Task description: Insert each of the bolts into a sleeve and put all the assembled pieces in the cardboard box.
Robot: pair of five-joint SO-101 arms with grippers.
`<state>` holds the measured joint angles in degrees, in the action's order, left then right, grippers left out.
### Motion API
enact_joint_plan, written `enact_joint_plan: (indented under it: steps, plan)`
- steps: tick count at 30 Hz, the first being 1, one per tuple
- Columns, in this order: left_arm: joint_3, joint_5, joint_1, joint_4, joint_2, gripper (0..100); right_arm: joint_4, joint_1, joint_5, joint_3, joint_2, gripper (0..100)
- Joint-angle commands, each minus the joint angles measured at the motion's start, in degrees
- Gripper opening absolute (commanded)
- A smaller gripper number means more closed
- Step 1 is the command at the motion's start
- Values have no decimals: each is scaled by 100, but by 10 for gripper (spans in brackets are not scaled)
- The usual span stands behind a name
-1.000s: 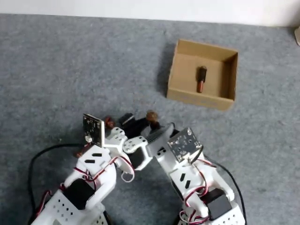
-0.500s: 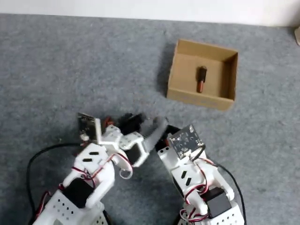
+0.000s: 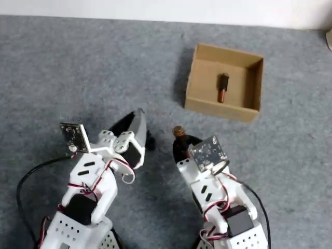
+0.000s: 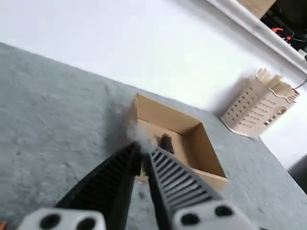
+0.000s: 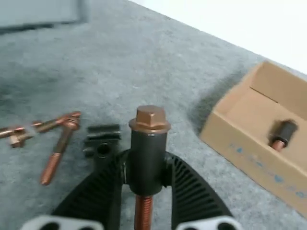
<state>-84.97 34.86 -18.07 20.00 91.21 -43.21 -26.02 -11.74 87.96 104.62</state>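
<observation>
1. A sleeved bolt (image 5: 148, 143) is clamped upright in the right pincer (image 5: 147, 167), near the cardboard box (image 5: 244, 151).
2. Another piece (image 3: 222, 87) is seen lying inside it.
3. Loose bolts (image 5: 57, 151) and sleeves (image 5: 98, 149) are seen farther off.
4. The left pincer (image 4: 142, 154) is held together, empty.

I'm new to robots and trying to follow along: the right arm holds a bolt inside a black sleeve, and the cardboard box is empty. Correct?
Not quite. The right gripper does hold a bolt inside a black sleeve, but the cardboard box is not empty: the high view shows one assembled piece lying in it.
</observation>
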Motion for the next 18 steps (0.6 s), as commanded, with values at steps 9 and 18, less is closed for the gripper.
enact_joint_plan:
  steps: [9, 18]
  plan:
    - [-611, -79, 1059, -1248, 22, 7, 295, 1288, -97, -901, -593, 5]
    - [-769, -79, 1042, -1424, 22, 7, 286, 2132, -255, -5077, -5965, 5]
